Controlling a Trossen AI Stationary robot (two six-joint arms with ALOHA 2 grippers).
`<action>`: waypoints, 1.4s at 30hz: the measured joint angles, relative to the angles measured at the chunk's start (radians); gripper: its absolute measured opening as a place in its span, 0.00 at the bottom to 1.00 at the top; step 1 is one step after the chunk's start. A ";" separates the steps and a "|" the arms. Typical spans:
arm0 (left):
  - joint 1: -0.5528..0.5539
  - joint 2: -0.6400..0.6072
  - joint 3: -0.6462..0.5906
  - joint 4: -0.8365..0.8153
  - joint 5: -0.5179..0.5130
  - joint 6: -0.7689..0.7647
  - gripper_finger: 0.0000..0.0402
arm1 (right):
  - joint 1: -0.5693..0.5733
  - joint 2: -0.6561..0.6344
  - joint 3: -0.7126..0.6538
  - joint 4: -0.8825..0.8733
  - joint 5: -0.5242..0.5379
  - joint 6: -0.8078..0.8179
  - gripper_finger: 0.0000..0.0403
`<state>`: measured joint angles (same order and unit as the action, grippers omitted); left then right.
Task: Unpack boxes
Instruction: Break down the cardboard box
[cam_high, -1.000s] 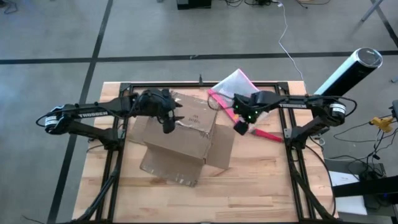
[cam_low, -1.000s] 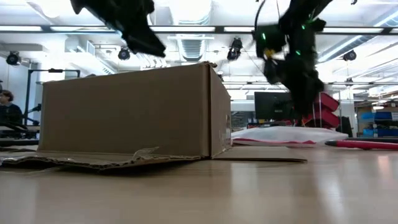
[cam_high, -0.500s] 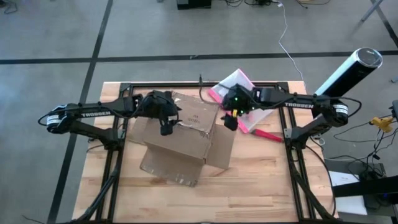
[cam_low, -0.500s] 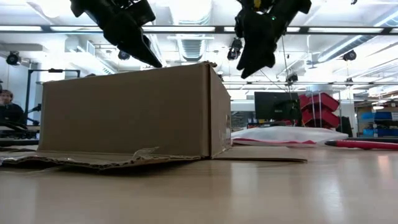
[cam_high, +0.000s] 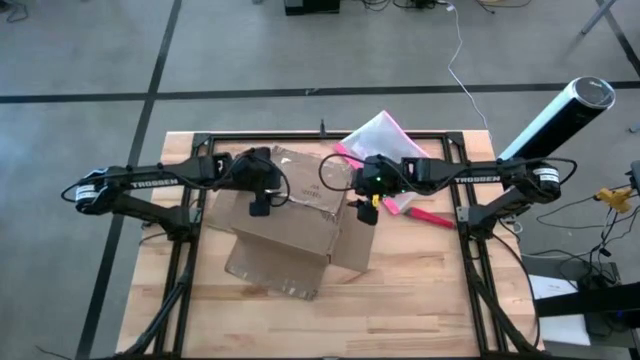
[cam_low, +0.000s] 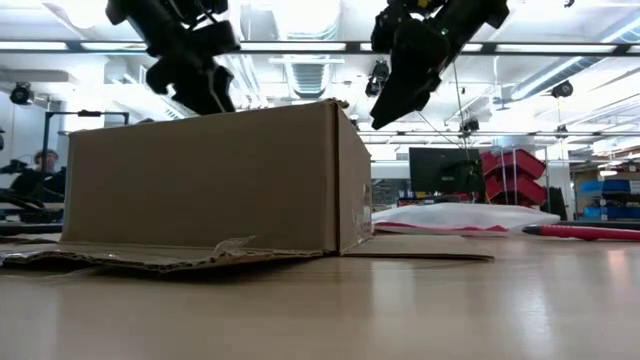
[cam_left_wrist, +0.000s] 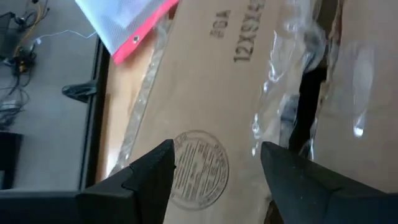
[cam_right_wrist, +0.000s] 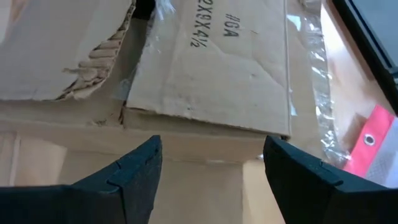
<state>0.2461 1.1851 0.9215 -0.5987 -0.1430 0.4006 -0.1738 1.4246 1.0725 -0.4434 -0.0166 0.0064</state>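
The brown cardboard box (cam_high: 295, 220) stands mid-table on its base, with loose flaps (cam_low: 150, 258) splayed flat on the wood around it. Its top flaps lie shut, with torn clear tape (cam_left_wrist: 280, 81) along a gaping seam (cam_left_wrist: 308, 106). My left gripper (cam_high: 258, 207) hovers open over the top's left part (cam_left_wrist: 217, 149). My right gripper (cam_high: 362, 210) hovers open over the top's right edge (cam_right_wrist: 212, 142). In the low view both stand just above the box, the left gripper (cam_low: 203, 97) and the right gripper (cam_low: 382, 108), touching nothing.
A pink-edged translucent pouch (cam_high: 380, 135) lies behind the box at the far right, and a red stick (cam_high: 430, 216) lies to its right. Black frame rails (cam_high: 465, 215) run along both table sides. Bare wood (cam_high: 400, 310) lies toward the near edge. A person (cam_low: 40, 170) sits far behind.
My right gripper has travelled toward the table's left edge and risen, from beside the pouch to above the box's right top edge. My left gripper has drifted a little toward the left edge over the box top and turned. The box has stayed put.
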 joint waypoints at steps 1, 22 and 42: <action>0.000 0.000 0.000 -0.005 -0.011 0.014 0.55 | 0.000 0.000 -0.001 0.000 0.001 0.001 0.62; -0.002 0.022 0.040 -0.084 0.271 -0.062 0.54 | 0.000 0.000 -0.002 0.015 0.001 -0.002 0.60; -0.002 0.022 0.151 -0.121 0.285 -0.093 0.52 | 0.073 0.000 -0.052 0.121 0.027 -0.277 0.64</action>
<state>0.2440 1.2072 1.0729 -0.7195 0.1419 0.3079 -0.1006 1.4246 1.0208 -0.3220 0.0105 -0.2702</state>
